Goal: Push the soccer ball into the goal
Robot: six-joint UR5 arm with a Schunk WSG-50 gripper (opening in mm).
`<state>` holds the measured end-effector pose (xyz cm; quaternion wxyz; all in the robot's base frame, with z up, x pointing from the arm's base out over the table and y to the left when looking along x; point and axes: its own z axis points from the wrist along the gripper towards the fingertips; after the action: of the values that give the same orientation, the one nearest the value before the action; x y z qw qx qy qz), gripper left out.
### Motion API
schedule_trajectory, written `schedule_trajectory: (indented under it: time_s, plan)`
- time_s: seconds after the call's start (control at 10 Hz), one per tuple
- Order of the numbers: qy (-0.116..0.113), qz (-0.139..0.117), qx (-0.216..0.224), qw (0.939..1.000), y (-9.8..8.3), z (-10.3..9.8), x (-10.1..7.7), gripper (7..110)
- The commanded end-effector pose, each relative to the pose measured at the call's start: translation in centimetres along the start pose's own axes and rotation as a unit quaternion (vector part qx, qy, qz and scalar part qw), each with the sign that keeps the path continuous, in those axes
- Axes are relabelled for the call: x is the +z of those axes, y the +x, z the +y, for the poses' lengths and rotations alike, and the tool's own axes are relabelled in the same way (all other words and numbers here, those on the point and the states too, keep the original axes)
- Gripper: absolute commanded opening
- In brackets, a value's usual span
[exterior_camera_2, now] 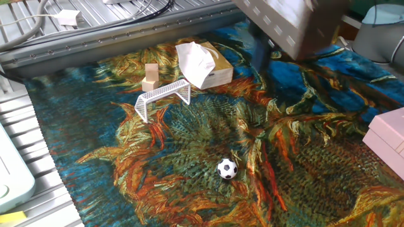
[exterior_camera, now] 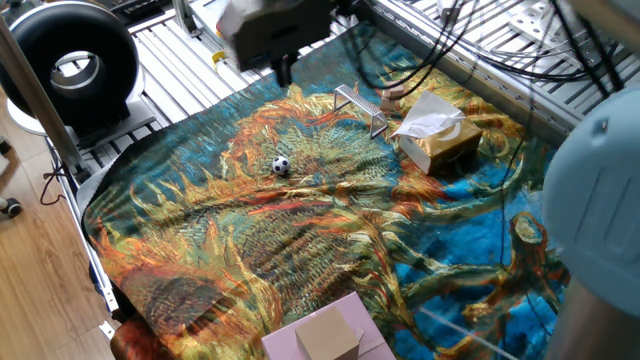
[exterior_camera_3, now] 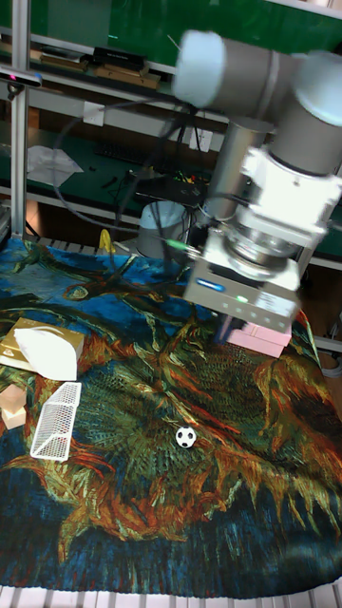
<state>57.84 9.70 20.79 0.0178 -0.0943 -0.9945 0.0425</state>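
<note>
White with black patches, the soccer ball (exterior_camera_2: 227,168) sits alone on the painted cloth, well apart from the goal (exterior_camera_2: 163,98), so by my reading the push has not yet begun and the whole of the task is left. The goal is a small silver-grey frame of thin bars standing with its mouth turned toward the ball, and nothing lies in the open stretch between them. The tool (exterior_camera: 283,69) hangs in the air above the cloth, blurred in every view, clear of both ball and goal; in the tall fixed view its dark fingers (exterior_camera_3: 224,330) show under the grey wrist block, but I cannot tell whether they are spread or closed, and they carry nothing that I can see. For a clean push it would need to come down on the side of the ball away from the goal. Just beside the goal stand two small wooden blocks (exterior_camera_2: 151,76) and a tan tissue box (exterior_camera_2: 208,68) with a tissue standing out of it. The worktop (exterior_camera: 200,60) is slatted metal, draped with a cloth (exterior_camera_2: 303,126) printed in blues, oranges and greens, lightly wrinkled. A pink box (exterior_camera_2: 388,135) rests at the cloth's edge, and cables and shelving fill the room behind.
</note>
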Motion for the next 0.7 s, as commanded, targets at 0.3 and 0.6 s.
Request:
schedule_trajectory:
  time_s: [0.3, 0.6]
  plan:
    - [-0.015, -0.018, 0.002, 0.9997, 2.3, 7.8, 0.4, 7]
    - [-0.023, -0.013, 0.003, 0.9996, 2.5, 8.3, 0.7, 7]
